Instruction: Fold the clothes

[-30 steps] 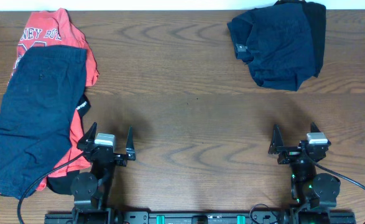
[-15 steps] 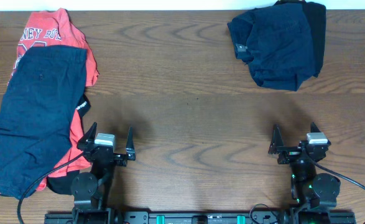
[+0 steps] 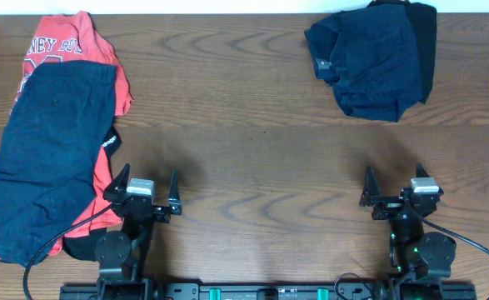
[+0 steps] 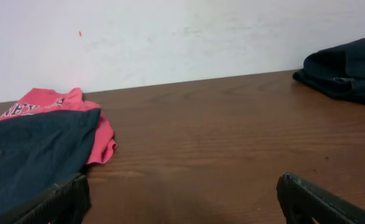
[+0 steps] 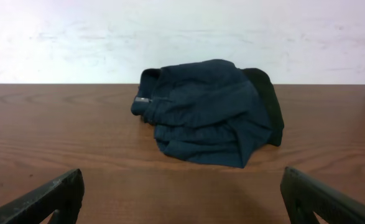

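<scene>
Dark navy shorts (image 3: 44, 158) lie spread flat at the left, on top of a red white-lettered T-shirt (image 3: 61, 42); both show in the left wrist view, shorts (image 4: 27, 155) and shirt (image 4: 51, 102). A crumpled pile of dark navy pieces (image 3: 373, 58) sits at the far right and shows in the right wrist view (image 5: 207, 112). My left gripper (image 3: 147, 190) is open and empty near the front edge, just right of the shorts. My right gripper (image 3: 391, 190) is open and empty near the front edge, well short of the navy pile.
The wooden table (image 3: 244, 150) stretches between the two heaps of cloth. A white wall (image 5: 182, 37) stands behind the table's far edge. A black cable (image 3: 44, 250) runs from the left gripper's wrist over the cloth's lower edge.
</scene>
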Available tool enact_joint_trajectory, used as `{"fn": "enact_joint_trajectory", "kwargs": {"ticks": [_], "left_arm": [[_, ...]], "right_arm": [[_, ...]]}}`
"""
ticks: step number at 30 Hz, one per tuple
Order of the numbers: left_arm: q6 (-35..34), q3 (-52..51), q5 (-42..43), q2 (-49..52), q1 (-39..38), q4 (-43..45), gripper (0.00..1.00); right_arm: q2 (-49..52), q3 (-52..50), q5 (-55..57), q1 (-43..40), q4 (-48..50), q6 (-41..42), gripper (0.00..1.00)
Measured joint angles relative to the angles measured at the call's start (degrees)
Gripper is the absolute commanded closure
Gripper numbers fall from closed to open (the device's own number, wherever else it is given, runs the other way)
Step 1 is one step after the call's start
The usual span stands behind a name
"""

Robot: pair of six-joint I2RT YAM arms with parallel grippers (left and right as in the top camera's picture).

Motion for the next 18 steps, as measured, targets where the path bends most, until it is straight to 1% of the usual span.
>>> {"fn": "enact_joint_trajectory", "kwargs": {"ticks": [18], "left_arm": [[0.00, 0.00, 0.00, 0.00, 0.00, 0.00, 0.02]], "right_arm": [[0.00, 0.00, 1.31, 0.00, 0.50, 0.00, 0.01]]}}
